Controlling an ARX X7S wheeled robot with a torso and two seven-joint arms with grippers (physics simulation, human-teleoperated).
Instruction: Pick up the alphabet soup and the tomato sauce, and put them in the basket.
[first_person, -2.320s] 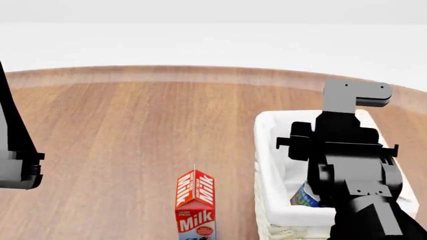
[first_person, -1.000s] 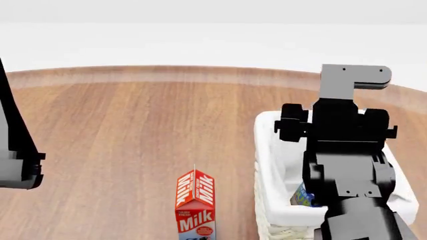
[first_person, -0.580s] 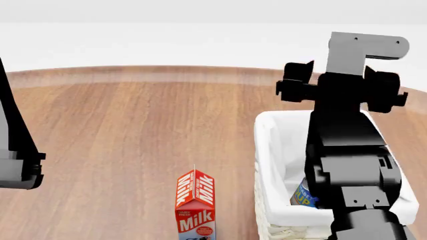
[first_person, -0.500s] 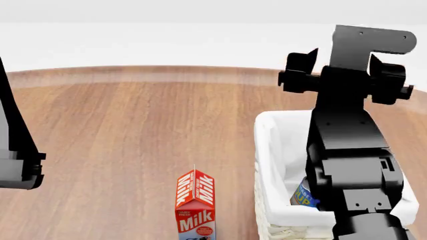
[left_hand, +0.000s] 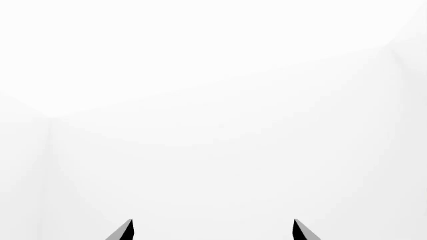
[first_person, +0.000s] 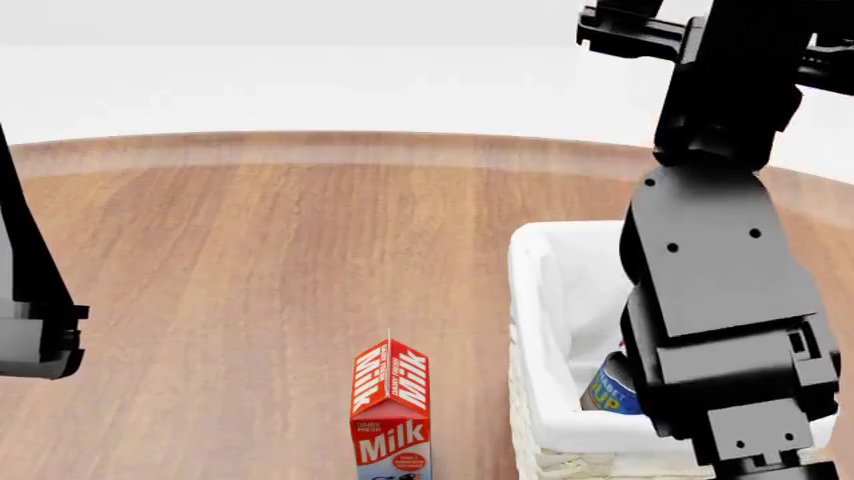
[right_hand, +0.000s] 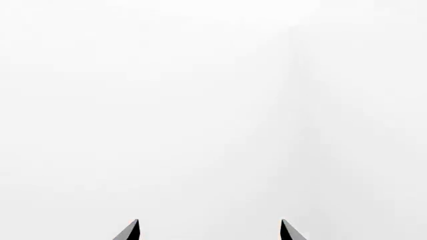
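The alphabet soup (first_person: 611, 387) lies inside the basket (first_person: 538, 300) at the lower right of the head view — only a sliver of its blue label and pale top shows, the rest hidden behind the right arm (first_person: 714, 290). Only a small red bit of the tomato sauce can be seen in the basket, just behind the soup.

Going left to right in the head view: at the far left edge a dark link of the left arm (first_person: 30, 290) runs down to a grey block at the lower left, over the wooden tabletop (first_person: 267, 250). At the bottom centre stands a red milk carton (first_person: 390, 410), upright, beside the basket but apart from it. The white basket with its cloth lining fills the lower right, its near wall cut off by the frame's bottom edge. The right arm rises from the lower right corner over the basket and up past the top edge of the frame.

In the left wrist view the left hand (left_hand: 212, 231) shows just two dark tips at the bottom, spread well apart with nothing between them, against plain white. The right wrist view shows the right hand (right_hand: 208, 231) the same way — tips spread, empty.
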